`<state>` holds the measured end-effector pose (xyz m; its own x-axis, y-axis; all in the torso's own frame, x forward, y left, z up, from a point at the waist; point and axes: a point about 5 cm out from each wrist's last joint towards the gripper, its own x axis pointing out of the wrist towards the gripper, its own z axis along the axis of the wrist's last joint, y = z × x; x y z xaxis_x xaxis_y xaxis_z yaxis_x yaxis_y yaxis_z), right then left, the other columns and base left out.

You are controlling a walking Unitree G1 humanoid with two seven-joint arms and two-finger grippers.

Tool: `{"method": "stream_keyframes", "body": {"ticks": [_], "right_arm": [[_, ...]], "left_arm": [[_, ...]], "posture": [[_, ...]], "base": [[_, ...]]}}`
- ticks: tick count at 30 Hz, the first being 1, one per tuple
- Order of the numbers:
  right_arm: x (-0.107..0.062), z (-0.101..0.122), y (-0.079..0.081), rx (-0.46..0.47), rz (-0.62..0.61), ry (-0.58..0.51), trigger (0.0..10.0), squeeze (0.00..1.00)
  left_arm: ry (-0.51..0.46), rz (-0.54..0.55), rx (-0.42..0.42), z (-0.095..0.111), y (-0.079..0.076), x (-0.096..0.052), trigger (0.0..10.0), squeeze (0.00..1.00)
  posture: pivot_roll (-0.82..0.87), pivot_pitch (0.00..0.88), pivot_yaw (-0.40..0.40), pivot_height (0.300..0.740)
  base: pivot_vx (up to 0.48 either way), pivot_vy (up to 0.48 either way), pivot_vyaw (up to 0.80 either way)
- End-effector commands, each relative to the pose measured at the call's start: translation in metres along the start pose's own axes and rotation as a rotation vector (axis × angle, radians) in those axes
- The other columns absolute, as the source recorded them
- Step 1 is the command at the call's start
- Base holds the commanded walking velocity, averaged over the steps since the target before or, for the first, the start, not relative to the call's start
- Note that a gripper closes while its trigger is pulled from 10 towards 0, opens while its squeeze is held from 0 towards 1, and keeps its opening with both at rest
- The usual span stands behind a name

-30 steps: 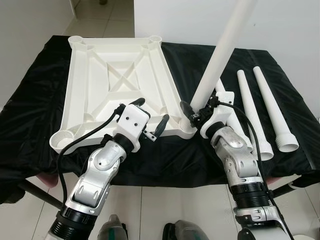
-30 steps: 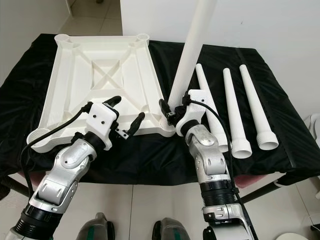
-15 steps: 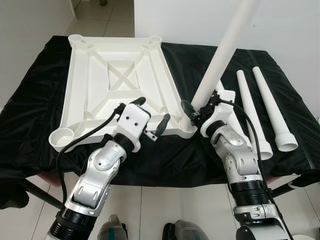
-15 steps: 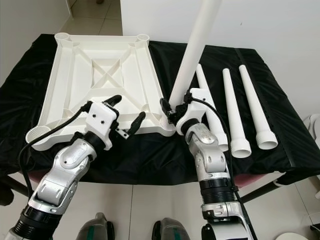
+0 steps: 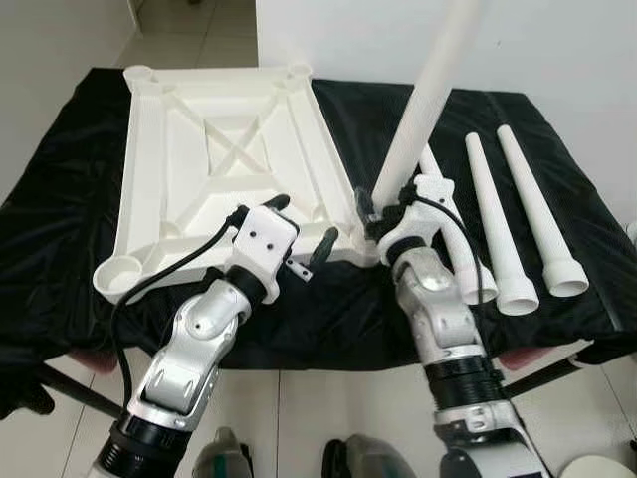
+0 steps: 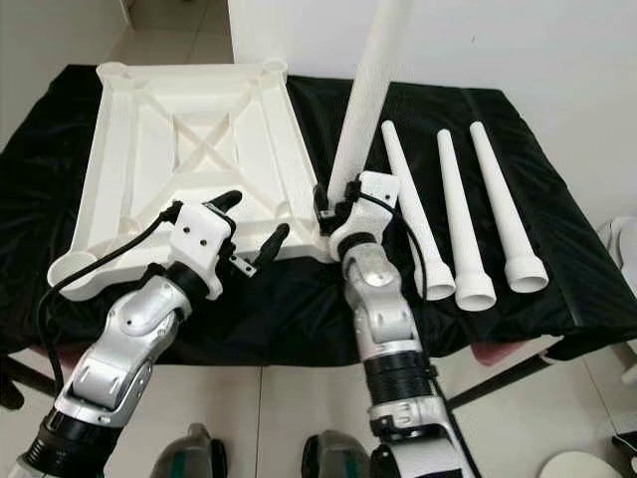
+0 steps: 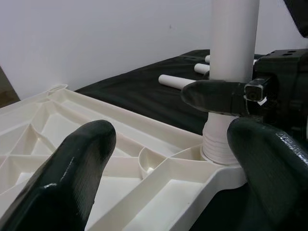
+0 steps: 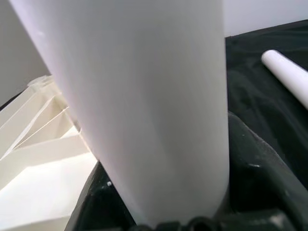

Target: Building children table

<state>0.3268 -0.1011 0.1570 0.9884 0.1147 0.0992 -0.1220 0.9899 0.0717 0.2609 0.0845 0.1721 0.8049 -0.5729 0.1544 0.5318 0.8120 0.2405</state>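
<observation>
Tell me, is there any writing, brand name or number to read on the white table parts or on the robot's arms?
None can be read.
Upturned white tabletop: plain moulded plastic, no lettering.
Upright table leg held by the right gripper: no lettering.
Three loose legs on the black cloth: bare.
Left gripper: no legible marking.

I see a black cloth (image 5: 80, 259) draped over the desk; pale tiled floor (image 5: 299, 418) near; white wall (image 5: 557, 50) far right.

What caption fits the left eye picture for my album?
Right claw stands a white leg in the upside-down tabletop's corner socket.
</observation>
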Motion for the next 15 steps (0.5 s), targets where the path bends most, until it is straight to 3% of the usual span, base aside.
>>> {"method": "stream_keyframes", "body": {"ticks": [1, 7, 15], "right_arm": [[0.003, -0.007, -0.011, 0.025, -0.121, 0.021, 10.0, 0.00], [0.013, -0.003, -0.003, -0.001, -0.276, -0.036, 10.0, 0.00], [0.018, -0.012, 0.014, 0.035, -0.243, 0.005, 10.0, 0.00]], "left_arm": [[0.002, -0.043, 0.005, 0.002, -0.004, 0.001, 10.0, 0.00], [0.002, -0.040, 0.000, 0.002, -0.003, 0.001, 10.0, 0.00], [0.001, -0.038, -0.005, 0.002, -0.004, 0.001, 10.0, 0.00]], "posture": [[-0.04, 0.065, -0.029, 0.740], [-0.04, 0.068, -0.029, 0.740], [-0.04, 0.067, -0.032, 0.740]], "base": [[0.000, 0.000, 0.00], [0.000, 0.000, 0.00], [0.000, 0.000, 0.00]]}}
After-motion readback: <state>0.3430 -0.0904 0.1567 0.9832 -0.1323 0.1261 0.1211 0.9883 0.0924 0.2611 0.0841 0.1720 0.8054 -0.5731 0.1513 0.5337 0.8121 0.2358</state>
